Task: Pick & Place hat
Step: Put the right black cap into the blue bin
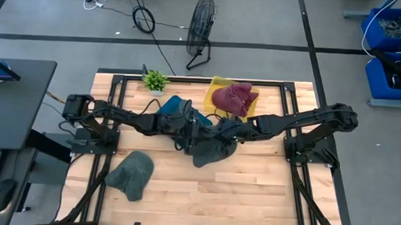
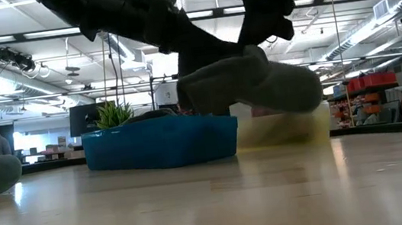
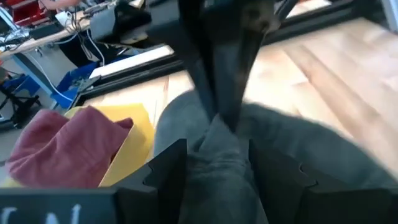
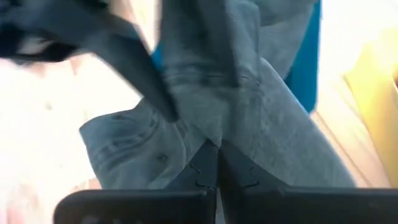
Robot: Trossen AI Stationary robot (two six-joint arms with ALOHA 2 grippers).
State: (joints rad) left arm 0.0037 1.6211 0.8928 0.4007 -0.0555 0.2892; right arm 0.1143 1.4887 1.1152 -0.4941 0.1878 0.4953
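Wooden counter (image 1: pixel 251 196) in a workshop. Both claws meet mid-counter: left claw (image 1: pixel 188 134) part open around, right claw (image 1: pixel 221 132) pinching the dark grey hat (image 1: pixel 209 152), lifted clear. Red hat (image 1: pixel 233 98) in yellow tray (image 1: pixel 215 88); another grey hat (image 1: pixel 131 173) near-left. Placing remains.

Bright ceiling lights (image 2: pixel 197 15), glossy table (image 2: pixel 212 203) glare, blurred wrist views.
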